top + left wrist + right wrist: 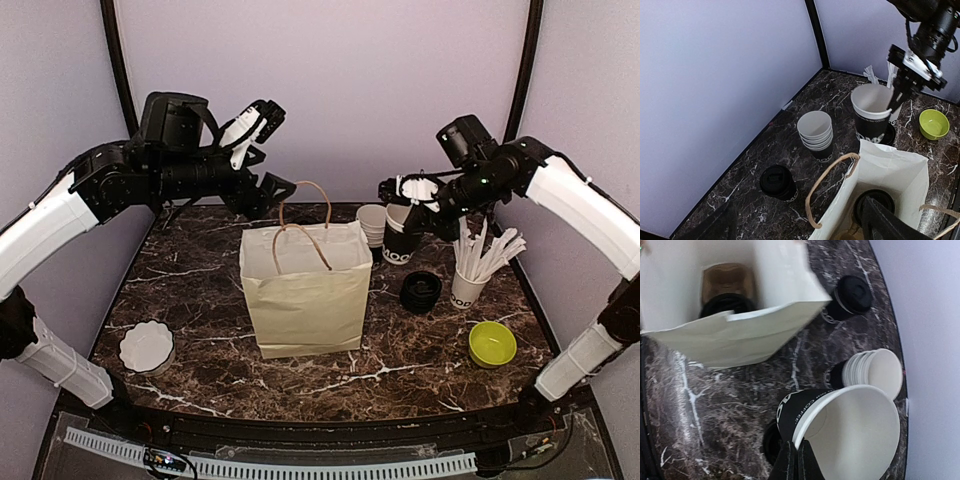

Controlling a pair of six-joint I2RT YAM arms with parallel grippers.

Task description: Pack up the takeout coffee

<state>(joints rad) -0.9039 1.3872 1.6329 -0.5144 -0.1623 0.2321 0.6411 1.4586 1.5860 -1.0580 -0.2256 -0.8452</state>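
One takeout coffee (777, 182) with a black lid stands on the marble behind the bag, also seen in the right wrist view (852, 296). A second lidded cup (875, 202) sits inside the white paper bag (305, 290), visible through its open top (727, 304). My left gripper (272, 150) hovers open above the bag's back edge, holding nothing; one dark finger (885, 225) hangs over the bag's mouth. My right gripper (405, 215) is shut on the rim of a lidless cup (840, 425), held tilted above the table right of the bag.
A stack of empty cups (372, 222) stands behind the bag's right corner. A pile of black lids (421, 290), a cup of white sticks (468, 285) and a green bowl (492, 343) lie to the right. A white bowl (147, 346) sits front left.
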